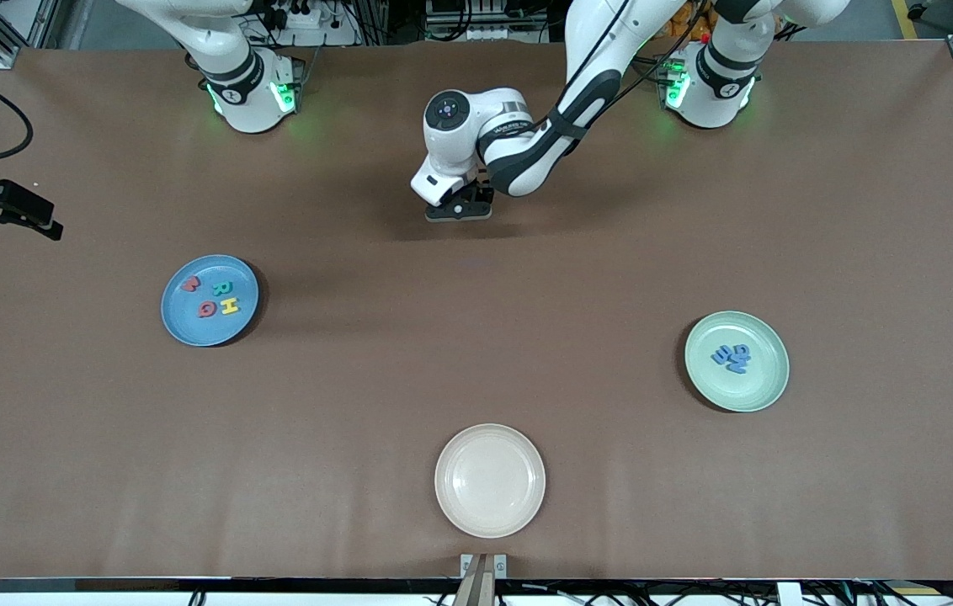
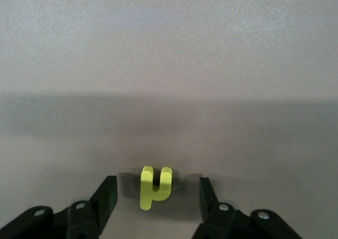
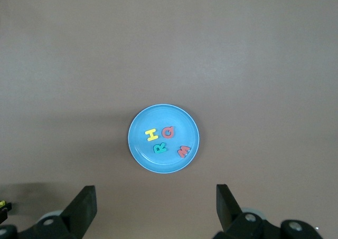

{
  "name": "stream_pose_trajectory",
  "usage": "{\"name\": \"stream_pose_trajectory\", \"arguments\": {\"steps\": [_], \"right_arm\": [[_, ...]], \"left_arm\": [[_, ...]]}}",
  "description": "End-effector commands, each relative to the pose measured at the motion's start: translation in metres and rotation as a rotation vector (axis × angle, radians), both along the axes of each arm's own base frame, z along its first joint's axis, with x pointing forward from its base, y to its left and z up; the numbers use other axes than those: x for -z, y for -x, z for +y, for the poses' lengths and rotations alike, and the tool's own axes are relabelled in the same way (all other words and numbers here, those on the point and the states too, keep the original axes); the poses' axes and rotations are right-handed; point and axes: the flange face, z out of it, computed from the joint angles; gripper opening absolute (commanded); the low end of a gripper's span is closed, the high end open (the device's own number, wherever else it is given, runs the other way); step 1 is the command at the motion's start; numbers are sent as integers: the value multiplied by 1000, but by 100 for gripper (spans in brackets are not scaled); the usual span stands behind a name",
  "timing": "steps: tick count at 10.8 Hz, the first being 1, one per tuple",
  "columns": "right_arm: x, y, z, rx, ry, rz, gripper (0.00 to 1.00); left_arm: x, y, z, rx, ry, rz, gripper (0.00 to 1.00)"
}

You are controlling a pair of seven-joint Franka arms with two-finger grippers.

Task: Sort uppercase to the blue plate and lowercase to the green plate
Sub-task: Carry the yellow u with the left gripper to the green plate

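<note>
1. My blue plate (image 1: 210, 300) sits on the tabletop (image 1: 476, 353) toward the right arm's end, and it already carries all four uppercase letters: the yellow H (image 1: 228, 305), the teal R (image 1: 219, 289), the red round Q (image 1: 206, 310) and the red M (image 1: 190, 284). I judge that half of the sort finished.

2. The green plate (image 1: 737, 361), well apart from the blue plate toward the left arm's end, holds three blue lowercase letters (image 1: 732, 357) bunched together near its middle.

3. One piece is left out: the small yellow hooked letter (image 2: 154, 187) lies flat on the bare tabletop, farther from the front camera than the blue plate and toward the middle.

4. My left hand (image 1: 459, 208) is low over that yellow letter, its fingers (image 2: 107, 197) released and standing either side of it with a gap on each side, not touching it.

5. My right hand (image 3: 156, 207) waits high above the blue plate, fingers spread and holding nothing.

6. The cream-white plate (image 1: 489, 480), nearer the front camera than the blue plate, is bare.

7. What I judge remains: close on the yellow letter, carry it to the green plate and drop it there.
</note>
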Motion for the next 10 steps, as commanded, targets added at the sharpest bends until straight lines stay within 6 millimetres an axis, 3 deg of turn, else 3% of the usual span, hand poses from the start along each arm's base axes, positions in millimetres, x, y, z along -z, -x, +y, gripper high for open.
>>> {"name": "stream_pose_trajectory", "arguments": {"steps": [1, 3, 5, 7, 8, 9, 10], "right_arm": [[0, 3, 0, 11, 0, -12, 100], [0, 2, 0, 10, 0, -18, 100], [-1, 2, 0, 12, -1, -18, 100], [-4, 4, 0, 13, -2, -20, 100], [-4, 4, 0, 12, -2, -20, 100], [-4, 4, -2, 15, -2, -20, 100], [-5, 5, -2, 15, -2, -20, 100]], "left_arm": [[2, 1, 2, 17, 4, -17, 46], [4, -4, 4, 11, 2, -16, 27], [8, -6, 5, 8, 0, -13, 27], [2, -14, 5, -27, 9, -12, 0], [-9, -32, 10, -59, 21, -26, 0], [-36, -48, 14, -86, 40, -58, 0], [-70, -83, 32, -128, 45, -97, 0]]}}
